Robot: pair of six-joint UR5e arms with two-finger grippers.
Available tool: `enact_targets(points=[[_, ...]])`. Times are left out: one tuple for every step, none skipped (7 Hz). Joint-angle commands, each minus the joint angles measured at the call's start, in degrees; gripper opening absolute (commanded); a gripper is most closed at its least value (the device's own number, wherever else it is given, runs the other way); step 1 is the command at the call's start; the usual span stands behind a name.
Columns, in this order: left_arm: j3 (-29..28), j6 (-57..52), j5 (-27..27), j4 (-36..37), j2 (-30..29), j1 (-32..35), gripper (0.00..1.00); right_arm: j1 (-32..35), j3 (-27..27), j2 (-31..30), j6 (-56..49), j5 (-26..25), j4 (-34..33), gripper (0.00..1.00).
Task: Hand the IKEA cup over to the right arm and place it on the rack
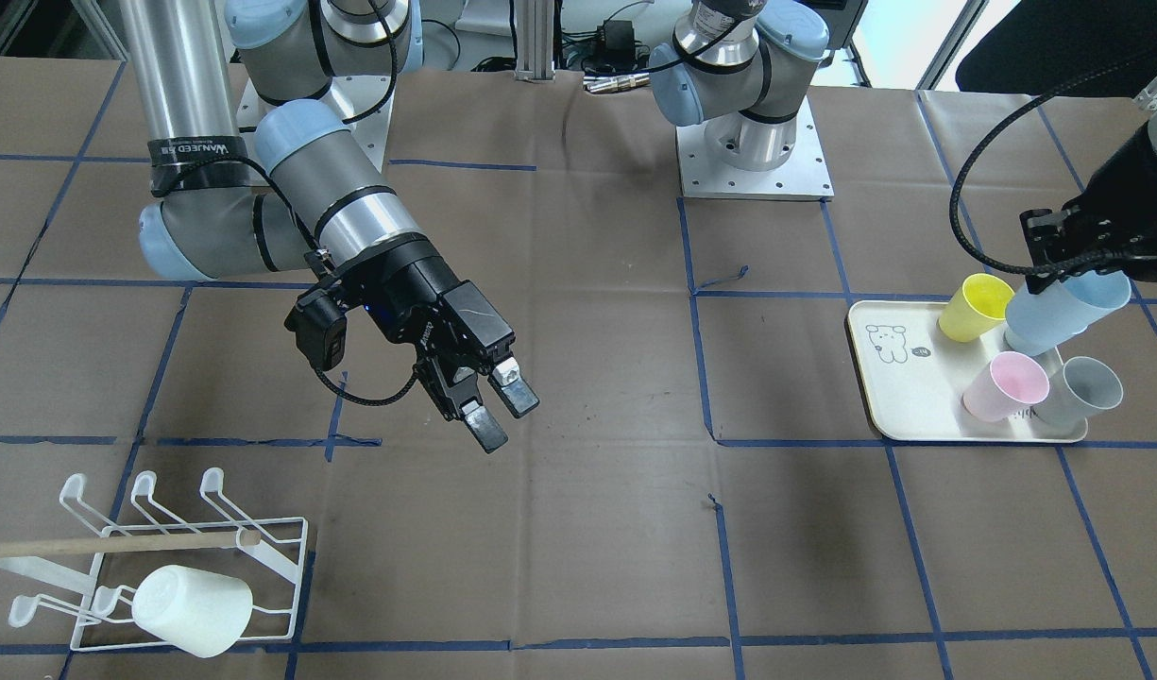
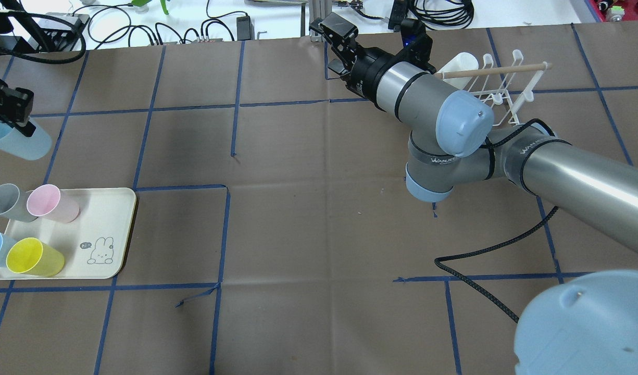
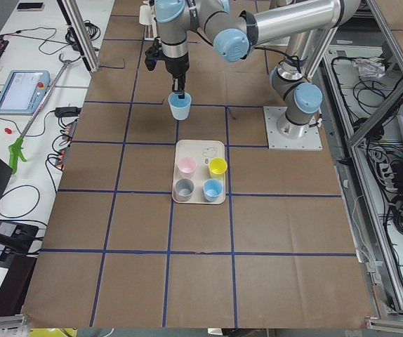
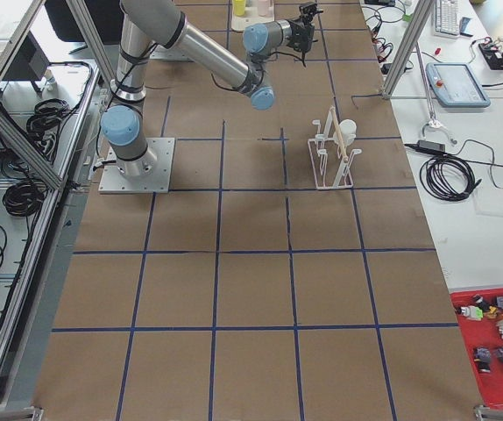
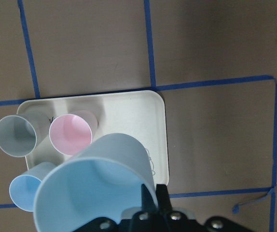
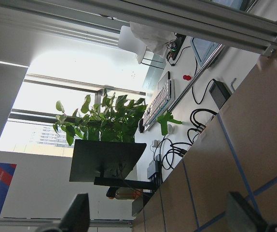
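The light blue cup [image 1: 1069, 307] hangs in the air above the cream tray [image 1: 904, 397], tilted and clear of the tray's surface; whether it sits straight over the tray or just off its edge I cannot fix. The left gripper [image 1: 1055, 264] is clamped on the cup's rim, one finger inside and one outside, as the left wrist view shows. On the tray stand four more cups: yellow [image 1: 975, 307], pink [image 1: 1005, 385], grey [image 1: 1079, 389] and a second blue one [image 3: 213, 188].

The right gripper [image 1: 502, 411] waits well away from the tray, out over the bare brown table; its jaws stand apart with nothing between them. The rack [image 1: 274, 564] lies farther from the tray than that gripper does, at the table's other end; a white cup [image 1: 193, 609] already rests on its prongs.

As I judge it, the pick-up of this cup is done; the hand-over is not yet begun, since the two grippers are well apart. What is left: bringing the cup across to meet the right gripper; the right gripper closing on it; the left letting go; setting the cup on a free prong.
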State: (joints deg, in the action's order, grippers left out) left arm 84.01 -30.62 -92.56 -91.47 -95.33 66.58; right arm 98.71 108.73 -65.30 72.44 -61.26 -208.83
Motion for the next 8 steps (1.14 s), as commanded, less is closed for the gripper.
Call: enact_targets(points=[[0.52,-2.41,7.43,8.70,-2.13,1.53,0.00,-0.01,-0.01,0.08,0.07,0.00,0.00,1.00],[2.10,-3.47,12.35,13.81,-3.01,1.62,0.00,-0.01,0.08,0.08,0.07,0.00,0.00,1.00],[5.51,-5.65,18.23,21.52,-3.45,1.54,0.00,-0.01,-0.01,0.08,0.07,-0.09,0.00,1.00],[10.16,-5.85,23.42,31.00,-3.46,1.54,0.00,-0.10,0.08,0.52,0.07,-0.09,0.00,1.00],[14.90,-6.03,29.13,40.66,-3.37,1.71,0.00,-0.19,-0.01,1.04,0.07,0.00,-0.17,1.00],[18.78,-6.03,35.62,48.42,-3.37,1.89,0.00,-0.27,-0.01,1.05,0.07,-0.17,-0.18,1.00],[23.52,-5.94,44.65,59.11,-3.46,1.97,0.00,-0.27,-0.01,1.14,0.07,-0.18,-0.09,1.00],[29.48,-5.77,48.14,69.66,-3.72,2.15,0.00,-0.71,0.08,1.14,-0.01,0.26,-0.09,1.00]])
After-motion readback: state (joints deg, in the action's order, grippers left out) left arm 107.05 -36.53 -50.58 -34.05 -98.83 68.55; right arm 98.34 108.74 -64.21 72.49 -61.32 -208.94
